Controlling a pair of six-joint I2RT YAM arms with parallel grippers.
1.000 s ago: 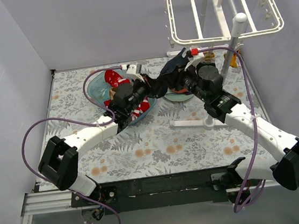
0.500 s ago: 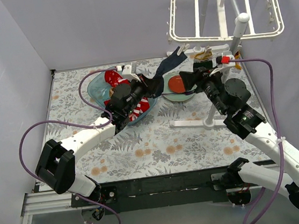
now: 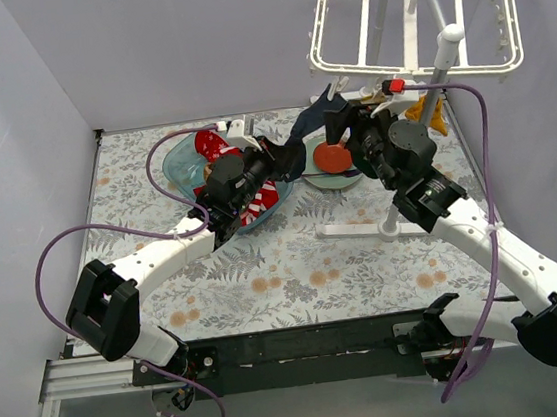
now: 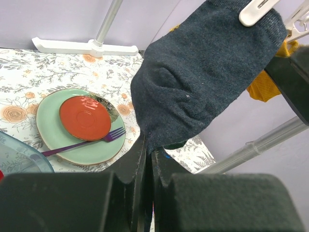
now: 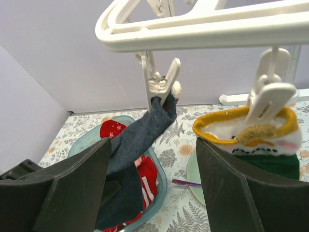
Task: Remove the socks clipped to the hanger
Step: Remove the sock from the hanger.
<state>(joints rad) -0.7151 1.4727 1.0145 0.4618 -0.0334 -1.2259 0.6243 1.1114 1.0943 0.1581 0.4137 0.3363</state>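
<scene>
Step in hand: freeing the navy sock [image 4: 203,82] from its clip [image 5: 161,79].

1. At the left, red socks [image 3: 213,145] lie in the blue tub [image 3: 178,165].
2. The left gripper [image 4: 147,145] is clamped on the navy sock's lower end. Hold a steady, moderate tension toward the tub; a jerk would probably swing the hanger [image 3: 408,18].
3. The sock's upper end is pinched in the clip, under the hanger's near-left bar.
4. The right gripper [image 5: 153,145] stands with fingers wide apart, just below the clip and touching nothing. Raise it to squeeze the clip's levers, not the fabric.
5. To the right, a mustard-cuffed sock [image 5: 246,128] hangs clipped.
</scene>
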